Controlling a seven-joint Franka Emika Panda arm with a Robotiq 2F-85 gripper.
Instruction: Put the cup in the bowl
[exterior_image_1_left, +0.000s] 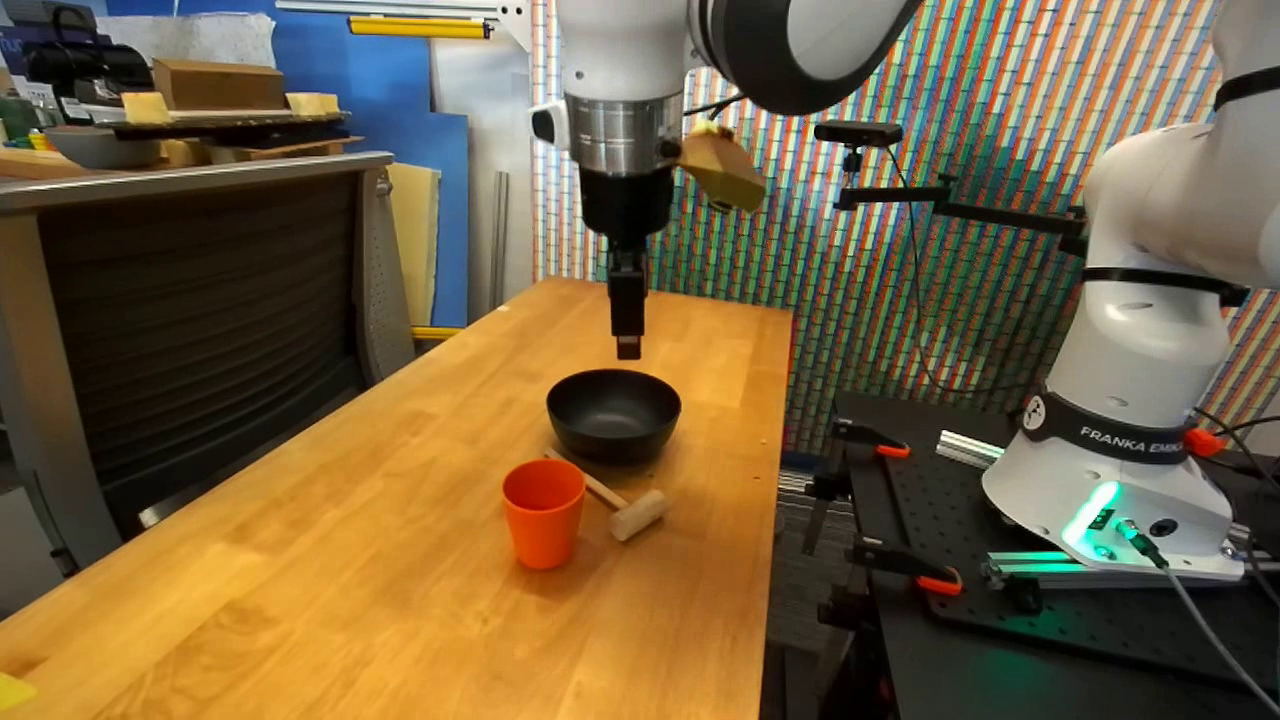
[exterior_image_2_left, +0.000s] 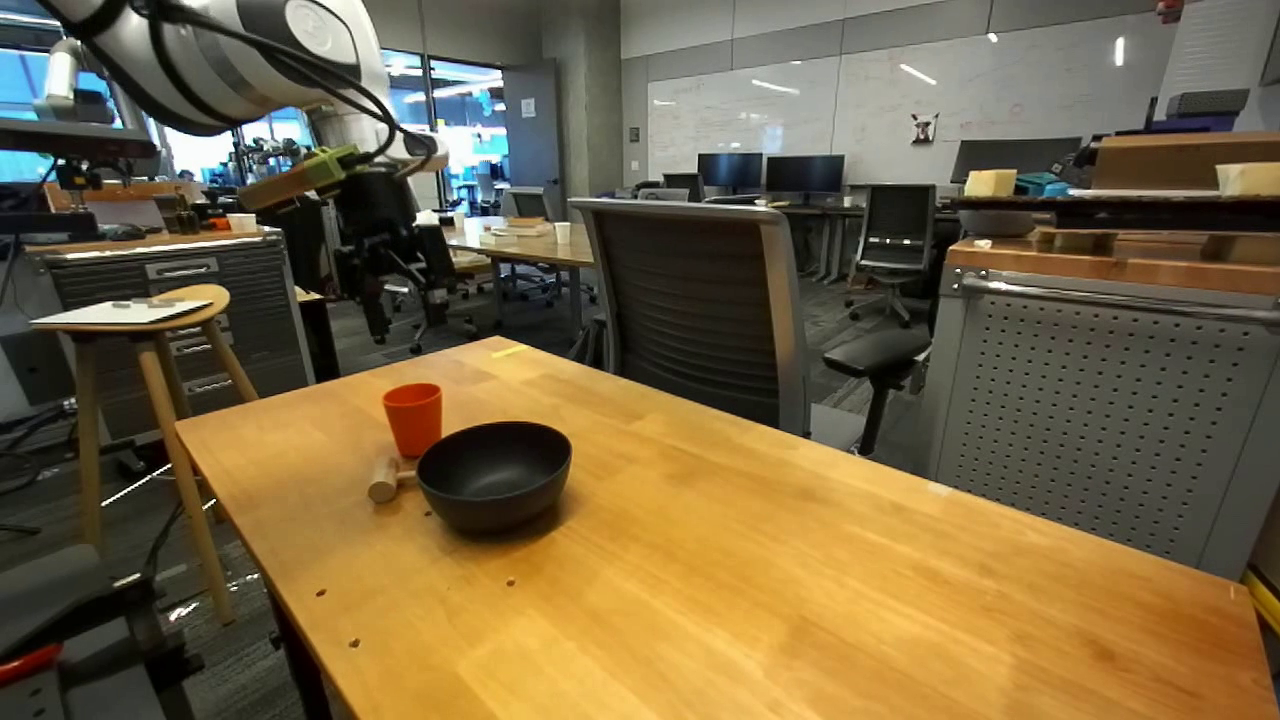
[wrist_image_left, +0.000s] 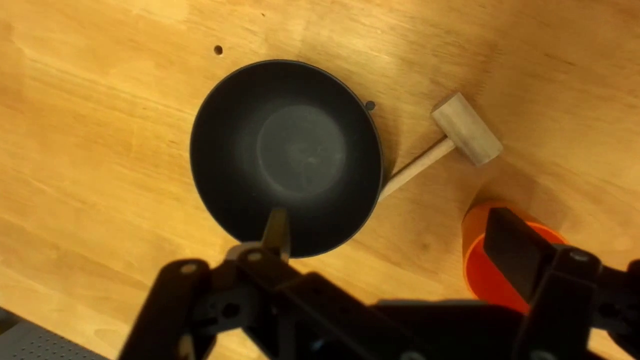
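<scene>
- Wooden tabletop: orange cup standing upright, apart from the black bowl; a mallet lies near both.
- Gripper, above the table: jaws spread, nothing held.
- Probable hazard: an off-centre descent could strike the cup's rim and tip it.
- Possible later fault: too low a carry could snag the mallet or push the bowl.
</scene>
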